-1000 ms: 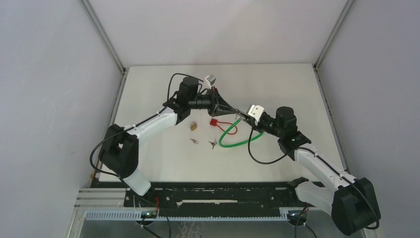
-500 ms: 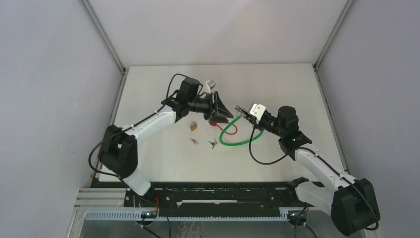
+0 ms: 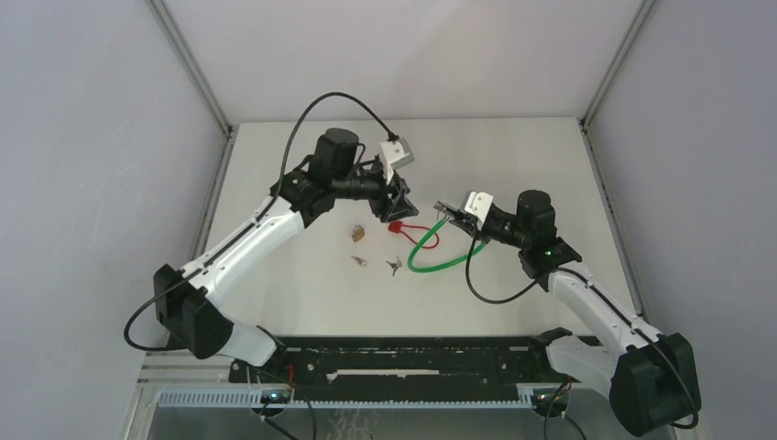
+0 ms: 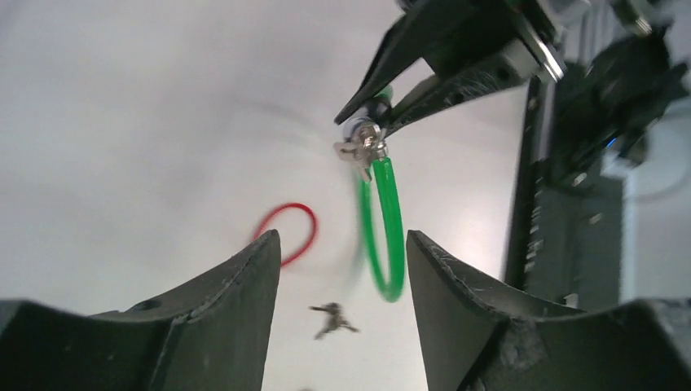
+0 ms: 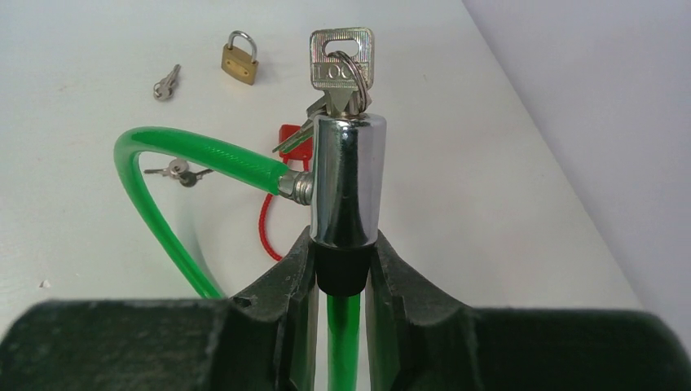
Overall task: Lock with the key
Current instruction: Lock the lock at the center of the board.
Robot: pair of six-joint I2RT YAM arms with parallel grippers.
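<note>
Since a second ago, the left arm has drawn back from the lock and lifted its elbow, and its tool has let go of the key. Its two fingers now stand spread with nothing between them, angled down over the white desk near the red cable lock. The right arm reaches in from the right with its forearm low. Its tool is pinching the base of the chrome lock cylinder and holds it upright off the desk. A square-headed silver key sticks out of the cylinder's top on a split ring. A green plastic-sheathed cable loops out from the cylinder's side.

The key's blade is hidden inside the cylinder, so its turn cannot be told. A second key on the ring hangs in plain view at the cylinder's left side. The cable's lower end disappears between the right fingers. The left wrist view is motion-blurred. A small brass padlock and two little loose keys lie apart on the desk.
</note>
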